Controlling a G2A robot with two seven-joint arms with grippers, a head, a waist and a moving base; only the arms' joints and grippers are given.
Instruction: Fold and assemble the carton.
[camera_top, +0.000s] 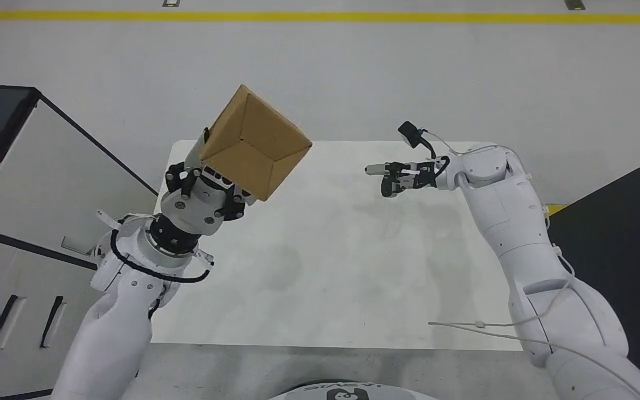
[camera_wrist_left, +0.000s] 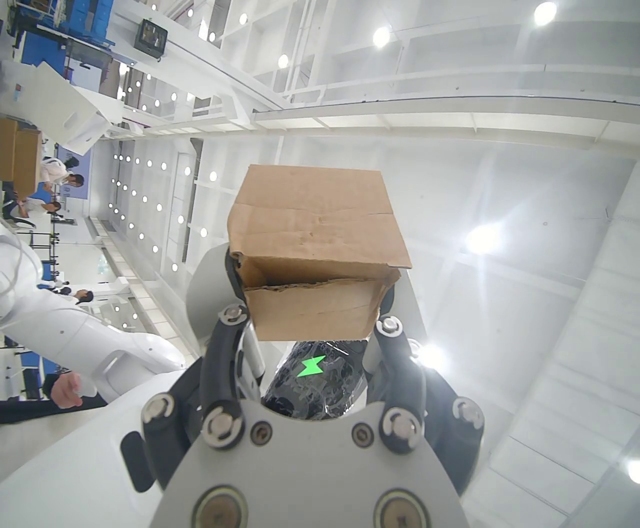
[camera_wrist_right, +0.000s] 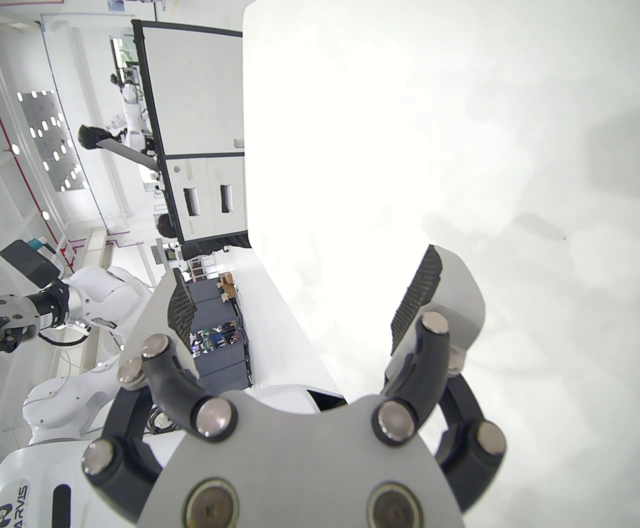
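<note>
one plain brown carton (camera_wrist_left: 315, 235) tight in the left gripper (camera_wrist_left: 310, 305), right gripper (camera_wrist_right: 305, 285) wide open and empty

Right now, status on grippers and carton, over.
Left gripper shut on carton, raised over table corner. Right gripper open, empty, apart from carton.

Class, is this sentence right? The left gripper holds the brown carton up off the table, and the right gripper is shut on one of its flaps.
One part is wrong: the right gripper is open and holds nothing, well apart from the carton, as the right wrist view shows. The left gripper does hold the carton up off the table.
</note>
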